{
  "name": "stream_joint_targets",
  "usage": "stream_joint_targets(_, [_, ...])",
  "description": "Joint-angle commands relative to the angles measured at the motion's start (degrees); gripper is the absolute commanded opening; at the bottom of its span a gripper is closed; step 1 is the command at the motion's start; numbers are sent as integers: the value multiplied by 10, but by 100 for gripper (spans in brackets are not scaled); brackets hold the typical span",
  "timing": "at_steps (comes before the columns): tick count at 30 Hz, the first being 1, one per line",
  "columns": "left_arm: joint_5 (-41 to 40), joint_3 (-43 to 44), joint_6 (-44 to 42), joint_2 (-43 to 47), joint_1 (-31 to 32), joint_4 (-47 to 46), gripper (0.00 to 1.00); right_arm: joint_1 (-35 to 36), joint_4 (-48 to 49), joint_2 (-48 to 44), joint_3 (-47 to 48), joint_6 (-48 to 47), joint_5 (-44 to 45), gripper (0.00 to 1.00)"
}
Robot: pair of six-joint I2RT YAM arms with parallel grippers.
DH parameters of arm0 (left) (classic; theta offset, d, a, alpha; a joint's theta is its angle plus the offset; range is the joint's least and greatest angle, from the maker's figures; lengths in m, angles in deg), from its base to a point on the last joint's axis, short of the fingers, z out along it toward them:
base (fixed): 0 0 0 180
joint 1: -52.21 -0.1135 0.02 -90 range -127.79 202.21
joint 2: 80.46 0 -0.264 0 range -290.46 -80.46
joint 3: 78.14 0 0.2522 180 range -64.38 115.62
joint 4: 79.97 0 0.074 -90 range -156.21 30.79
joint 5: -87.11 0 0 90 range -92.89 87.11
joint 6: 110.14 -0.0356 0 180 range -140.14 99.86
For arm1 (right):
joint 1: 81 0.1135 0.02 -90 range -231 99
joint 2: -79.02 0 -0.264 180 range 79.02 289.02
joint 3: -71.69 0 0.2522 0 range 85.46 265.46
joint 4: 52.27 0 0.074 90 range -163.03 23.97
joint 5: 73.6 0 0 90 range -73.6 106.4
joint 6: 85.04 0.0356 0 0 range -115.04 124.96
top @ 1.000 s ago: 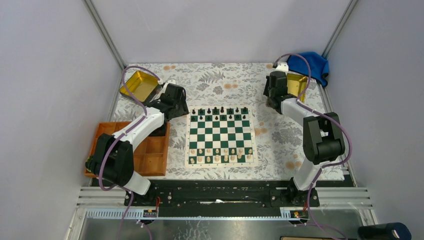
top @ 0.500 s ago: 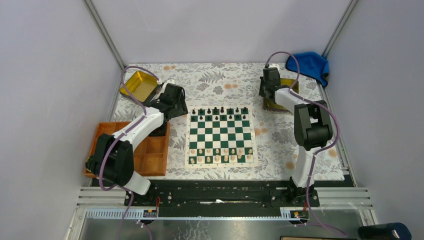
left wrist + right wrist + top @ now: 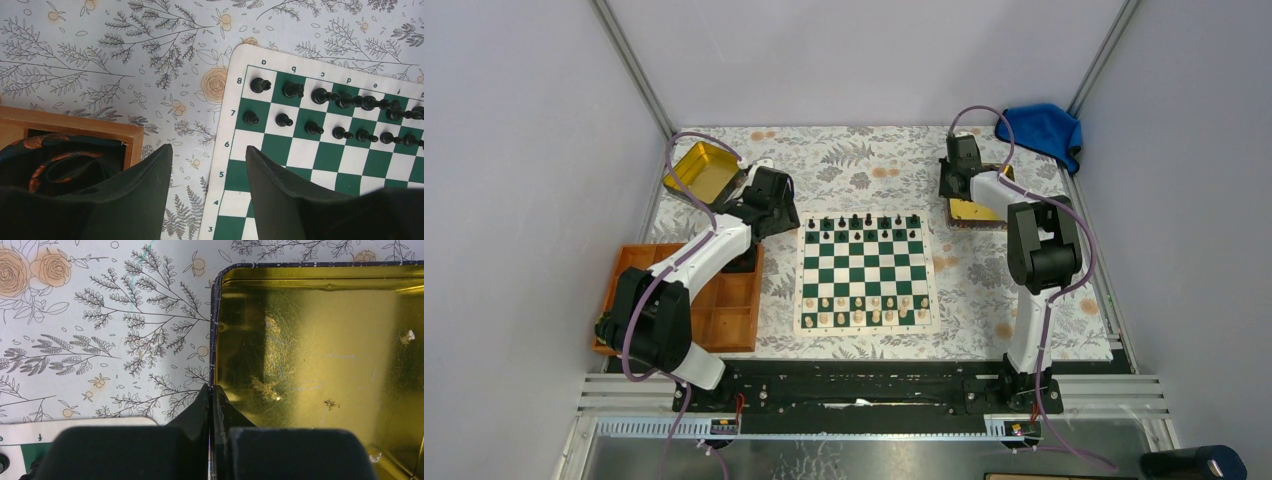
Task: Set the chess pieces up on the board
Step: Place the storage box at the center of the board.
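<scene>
The board point(image 3: 865, 270) lies in the middle of the table, black chess pieces point(image 3: 855, 220) in its two far rows, cream pieces in the two near rows. In the left wrist view the black pieces point(image 3: 284, 119) stand on rows 7 and 8 of the board point(image 3: 320, 155). My left gripper point(image 3: 209, 155) is open and empty above the board's left edge, beside the orange tray point(image 3: 70, 131). My right gripper point(image 3: 212, 390) is shut on the left wall of a gold tin point(image 3: 320, 355), right of the board's far corner point(image 3: 969, 208).
A second gold tin point(image 3: 701, 169) sits at the back left. The orange compartment tray point(image 3: 714, 305) lies left of the board. A blue cloth point(image 3: 1042, 128) is bunched in the back right corner. The flowered tablecloth point(image 3: 864, 165) covers the table.
My right arm has swung left and dragged the gold tin with it, from the back right towards the board's far right corner. My left arm has not moved.
</scene>
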Motion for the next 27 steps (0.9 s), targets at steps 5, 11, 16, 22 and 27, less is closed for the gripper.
stream_joint_targets(5, [6,-1,-2,3,-9,-17,63,3,-17,15,34,-18,-3,22])
stream_joint_targets(11, [7,1,-3,5,-12,-16,63,2,-23,10,53,-26,13,38])
stream_joint_targets(16, [-1,20,-12,7,-15,-14,64,3,-22,-10,67,-24,21,43])
stream_joint_targets(22, [-31,23,-15,28,-18,-33,71,3,-10,-69,64,-17,7,52])
stream_joint_targets(27, [-66,-12,-15,62,-22,-105,84,3,-6,-124,24,6,-1,56])
